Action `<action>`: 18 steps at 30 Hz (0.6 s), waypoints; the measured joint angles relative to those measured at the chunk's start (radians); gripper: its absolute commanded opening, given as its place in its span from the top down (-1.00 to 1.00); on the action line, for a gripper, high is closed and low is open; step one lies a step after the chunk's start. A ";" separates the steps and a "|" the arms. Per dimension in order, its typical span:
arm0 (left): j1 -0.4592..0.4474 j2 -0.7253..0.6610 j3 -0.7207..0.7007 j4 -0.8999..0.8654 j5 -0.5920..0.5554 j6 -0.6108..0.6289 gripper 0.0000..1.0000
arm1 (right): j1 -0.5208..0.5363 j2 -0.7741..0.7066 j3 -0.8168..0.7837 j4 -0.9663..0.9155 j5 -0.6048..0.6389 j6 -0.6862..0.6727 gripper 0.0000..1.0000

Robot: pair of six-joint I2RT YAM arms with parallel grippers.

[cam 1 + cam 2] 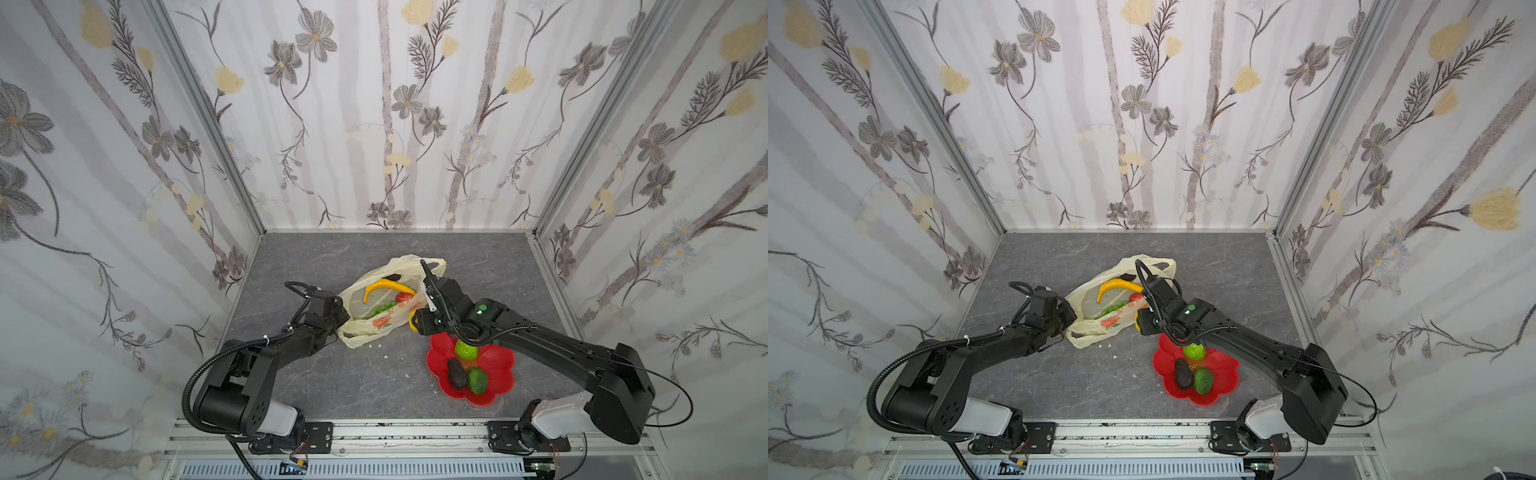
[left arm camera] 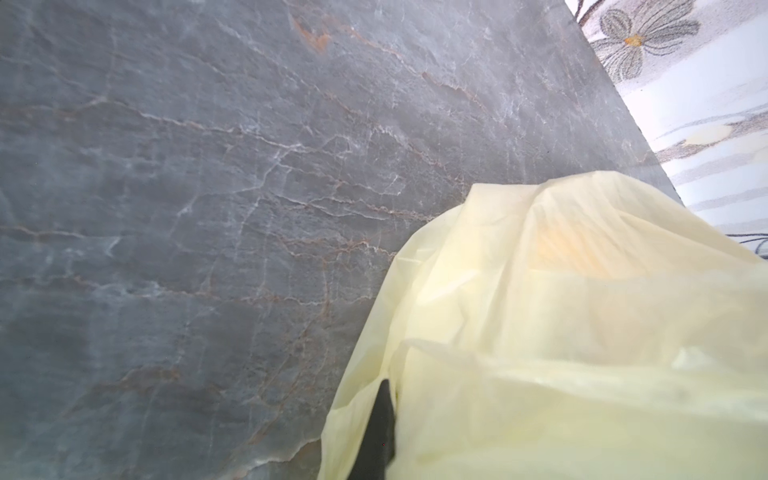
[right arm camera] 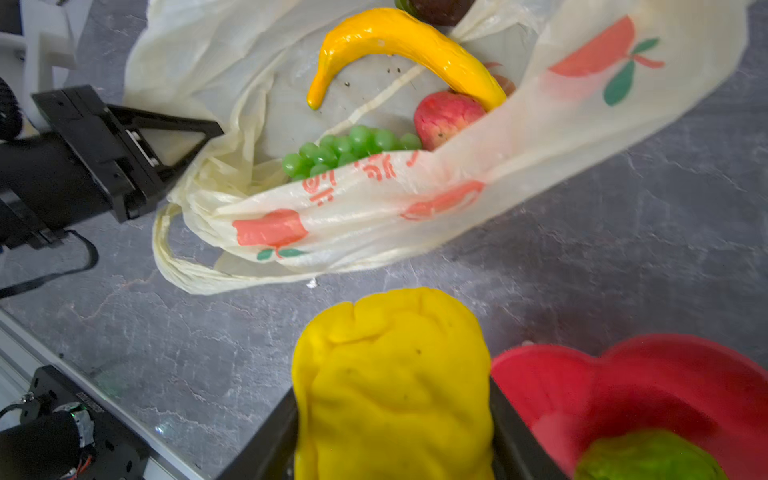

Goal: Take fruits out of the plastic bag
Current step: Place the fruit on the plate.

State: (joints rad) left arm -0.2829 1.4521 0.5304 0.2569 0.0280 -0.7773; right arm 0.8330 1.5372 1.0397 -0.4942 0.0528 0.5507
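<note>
- Right end effector (image 3: 395, 419): clenched on the yellow lumpy fruit (image 3: 390, 361), one finger on each flank. The fruit is out of the bag and lifted off the tabletop (image 1: 332, 374).
- Just beside and below this end effector is the red dish (image 1: 494, 374). The fruit sits at the dish's near rim, not yet over its middle.
- Judgement: the step in hand is carrying the fruit to the dish. The grip is there for transport, and release is due once the fruit is over the dish.
- The dish already holds a pale green fruit (image 1: 465, 350), a dark avocado (image 1: 457, 374) and a green avocado (image 1: 478, 380), all behind the end effector toward its arm's base.
- Ahead of the right end effector lies the plastic bag (image 3: 374, 216), near but not touching, with its mouth gaping upward.
- Left end effector (image 1: 341, 316): clenched on the bag's rim at the mouth end. Its wrist view shows film draped over one dark finger.
- Judgement: this pinch anchors the light bag and props the mouth open, so the other arm can reach in without dragging it.
- Just past the left end effector's tips, inside the bag, is the bunch of grapes (image 3: 349, 149).
- Beyond the grapes is a round red fruit (image 3: 446, 116), with the banana (image 3: 407, 41) arched over both.
- At the bag's far end, well away from either end effector, a dark thing shows only partly. I cannot tell what it is.
- At least three fruits are left to take out.
</note>
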 measured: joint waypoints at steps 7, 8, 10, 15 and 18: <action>-0.001 0.006 0.005 0.000 0.000 0.002 1.00 | -0.004 -0.124 -0.069 -0.137 0.113 0.048 -0.08; -0.002 0.006 0.005 0.000 0.000 0.008 1.00 | -0.005 -0.136 -0.077 -0.161 0.130 0.056 -0.08; -0.002 0.006 0.005 0.000 0.000 0.010 1.00 | -0.027 -0.155 -0.096 -0.212 0.156 0.077 -0.07; -0.002 0.006 0.005 0.000 0.000 0.010 1.00 | -0.049 -0.198 -0.143 -0.319 0.217 0.134 -0.07; -0.002 0.005 0.005 0.000 0.000 0.010 1.00 | -0.069 -0.228 -0.171 -0.357 0.247 0.176 -0.08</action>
State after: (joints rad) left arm -0.2844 1.4574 0.5354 0.2569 0.0280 -0.7670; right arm 0.7635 1.3094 0.8688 -0.8509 0.2996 0.7269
